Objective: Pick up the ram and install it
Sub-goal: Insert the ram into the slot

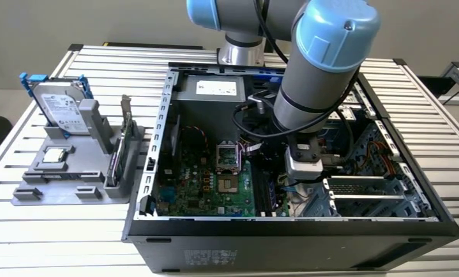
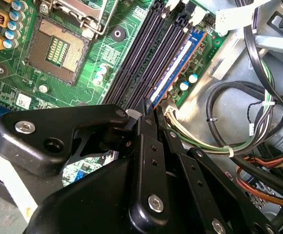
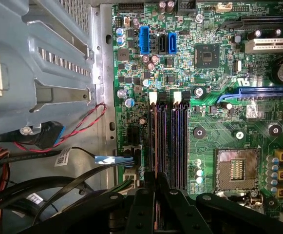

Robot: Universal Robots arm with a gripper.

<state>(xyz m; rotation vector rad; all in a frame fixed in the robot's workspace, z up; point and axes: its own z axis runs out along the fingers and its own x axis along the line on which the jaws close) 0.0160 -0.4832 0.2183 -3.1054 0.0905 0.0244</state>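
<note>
Ram sits in the motherboard's outermost slot under our closed gripper; we judge uneven pressing could leave it unlatched.

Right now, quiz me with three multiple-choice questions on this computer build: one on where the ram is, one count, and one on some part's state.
1. Where is the ram?
A. In the grey holder outside the case
B. In the memory slot nearest the motherboard's edge, beside the cables
C. Flat on the case floor

2. How many long memory slots does the motherboard have?
A. Two
B. Four
C. Six

3. What state is the CPU socket in?
A. Empty, contacts bare
B. Covered by a fan cooler
C. Holding a chip

Answers:
1 B: in the second wrist view the blue stick stands in the outermost slot, its middle between the fingers.
2 B: three empty black slots lie beside the one with the ram.
3 A: the grid of gold contacts is exposed.
</note>
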